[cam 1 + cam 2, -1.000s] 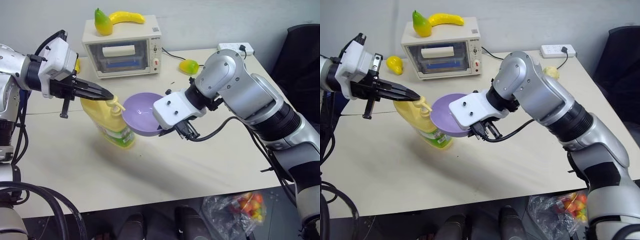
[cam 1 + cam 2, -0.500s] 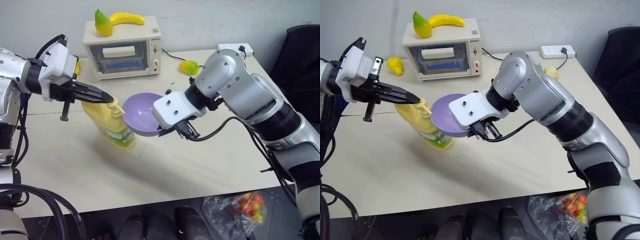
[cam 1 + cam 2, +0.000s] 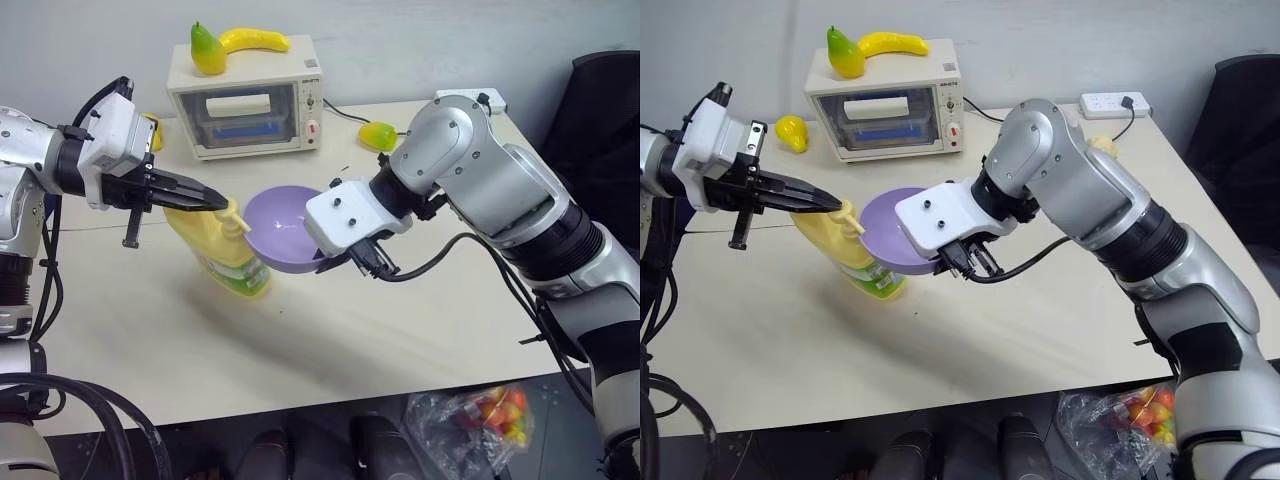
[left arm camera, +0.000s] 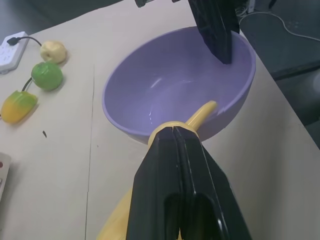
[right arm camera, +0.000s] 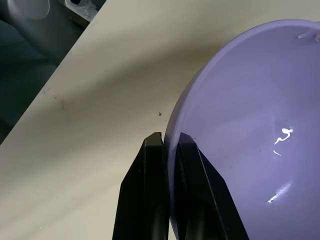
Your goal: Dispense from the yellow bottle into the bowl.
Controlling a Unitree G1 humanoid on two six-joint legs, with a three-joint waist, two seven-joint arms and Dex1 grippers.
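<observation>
The yellow bottle [image 3: 226, 258] stands on the table, left of centre. My left gripper [image 3: 218, 199] is shut, and its closed fingertips rest on the bottle's yellow pump top [image 4: 170, 131]. The pump's spout [image 4: 202, 111] reaches over the rim of the lavender bowl [image 3: 283, 226]. The bowl is held tilted well above the table, right beside the bottle. My right gripper [image 5: 168, 137] is shut on the bowl's rim, on the side away from the bottle. A few small white marks show on the bowl's inner wall [image 5: 281, 135].
A white toaster oven [image 3: 246, 102] stands at the back with a pear [image 3: 206, 48] and a banana [image 3: 254, 38] on top. Small fruits [image 3: 378, 133] and a power strip [image 3: 470, 97] lie at the back right. A bag of fruit [image 3: 482, 415] sits below the table's front edge.
My left forearm has sunk a little while the fingertips stay on the pump top. The bowl, the bottle and the right arm hold their places.
</observation>
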